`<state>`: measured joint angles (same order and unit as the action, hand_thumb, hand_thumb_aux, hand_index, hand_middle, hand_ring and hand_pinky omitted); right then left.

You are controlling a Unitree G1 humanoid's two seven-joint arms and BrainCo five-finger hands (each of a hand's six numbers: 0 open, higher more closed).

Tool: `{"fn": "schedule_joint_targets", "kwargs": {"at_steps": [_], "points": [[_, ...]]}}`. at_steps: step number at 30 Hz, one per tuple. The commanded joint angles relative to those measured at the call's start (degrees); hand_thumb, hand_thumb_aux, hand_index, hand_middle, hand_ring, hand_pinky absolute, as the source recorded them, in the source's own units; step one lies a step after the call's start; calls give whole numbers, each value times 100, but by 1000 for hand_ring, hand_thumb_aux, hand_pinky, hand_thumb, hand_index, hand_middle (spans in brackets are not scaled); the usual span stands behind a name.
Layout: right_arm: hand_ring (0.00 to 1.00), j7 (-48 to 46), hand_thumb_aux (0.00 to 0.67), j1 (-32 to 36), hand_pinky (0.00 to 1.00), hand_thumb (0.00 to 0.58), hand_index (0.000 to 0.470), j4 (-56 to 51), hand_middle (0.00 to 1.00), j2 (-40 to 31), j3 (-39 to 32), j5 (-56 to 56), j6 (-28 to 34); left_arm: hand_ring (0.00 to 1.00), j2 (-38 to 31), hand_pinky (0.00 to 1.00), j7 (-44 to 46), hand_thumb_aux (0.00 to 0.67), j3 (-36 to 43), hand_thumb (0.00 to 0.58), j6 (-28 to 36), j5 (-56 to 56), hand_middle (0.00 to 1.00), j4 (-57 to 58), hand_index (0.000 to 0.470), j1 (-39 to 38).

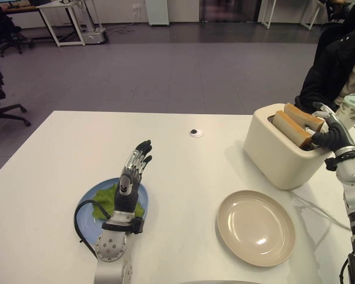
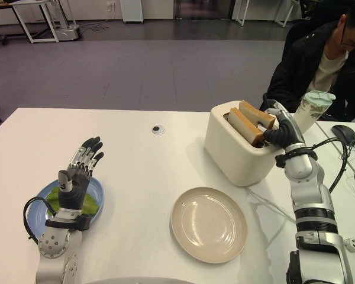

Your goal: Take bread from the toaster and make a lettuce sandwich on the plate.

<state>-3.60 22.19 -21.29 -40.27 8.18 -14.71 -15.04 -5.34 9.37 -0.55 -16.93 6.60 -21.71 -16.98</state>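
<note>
Green lettuce (image 1: pixel 109 198) is seen far left, piled on a blue plate (image 1: pixel 90 196) near the table's (image 1: pixel 183 171) front edge. The left hand (image 1: pixel 130 184) is held just above it, fingers straight & spread, nothing gripped. Lettuce is judged soft, light & floppy, easily torn; best taken by a loose pinch at a leaf edge, w/o squeezing.

Centre-right, the beige plate (image 1: pixel 255 229) lies w/ nothing on it yet, just in front of the toaster (image 1: pixel 277 158), not touching it. 2 slices of bread (image 1: pixel 293 127) stand in the toaster's slots, tops poking out.

Far right, the right hand (image 1: pixel 332 134) is placed at the toaster's top right corner, right by the slices' ends; a hold is had on 1. Bread is judged light, stiff-ish if toasted, crumbly & prob. warm; it should be taken by the exposed top edge, pinched across the flat faces, & drawn straight up so it isn't snagged in the slot. The toaster looks light enough to be dragged, so sideways pull is to be avoided. The beige plate lies below-left of that hand, near, w/ the toaster's cable (image 1: pixel 320 211) seen on the table beside it.
</note>
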Motion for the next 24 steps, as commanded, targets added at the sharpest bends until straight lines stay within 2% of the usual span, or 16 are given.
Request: {"fn": "schedule_joint_targets", "kwargs": {"at_steps": [1, 8, 10, 12, 14, 17, 20, 24], "points": [[0, -154, 670, -94, 0, 580, 470, 836, 0, -287, 517, 339, 83, 0, -14, 0, -8, 0, 11, 0, 51, -49, 0, -57, 0, 26], [0, -706, 670, -137, 0, 580, 470, 2123, 0, -599, 1305, 1091, 707, 0, -3, 0, -21, 0, 56, 0, 74, -77, 0, -101, 0, 46], [0, -1073, 670, -254, 0, 580, 470, 2544, 0, -587, 1423, 1554, 1001, 0, -4, 0, -20, 0, 66, 0, 90, -84, 0, -109, 0, 57], [0, -1707, 670, -500, 0, 580, 470, 3070, 0, -615, 1533, 2365, 1586, 0, -25, 0, -8, 0, 51, 0, 116, -83, 0, -134, 0, 60], [0, -2650, 670, -1059, 0, 580, 470, 3880, 0, -775, 1678, 3642, 2526, 0, -61, 0, -4, 0, -21, 0, 124, -78, 0, -134, 0, 55], [0, -4120, 670, -2471, 0, 580, 470, 5038, 0, -1150, 1935, 4996, 3530, 0, -137, 0, 5, 0, -113, 0, 149, -118, 0, -167, 0, 111], [0, -4802, 670, -3608, 0, 580, 470, 5253, 0, -1205, 1671, 4838, 3666, 0, -145, 0, 4, 0, -123, 0, 139, -163, 0, -159, 0, 125], [0, -5167, 670, -4397, 0, 580, 470, 5005, 0, -1107, 1131, 4390, 3539, 0, -268, 0, 49, 0, -238, 0, 101, -165, 0, -66, 0, 126]]}}
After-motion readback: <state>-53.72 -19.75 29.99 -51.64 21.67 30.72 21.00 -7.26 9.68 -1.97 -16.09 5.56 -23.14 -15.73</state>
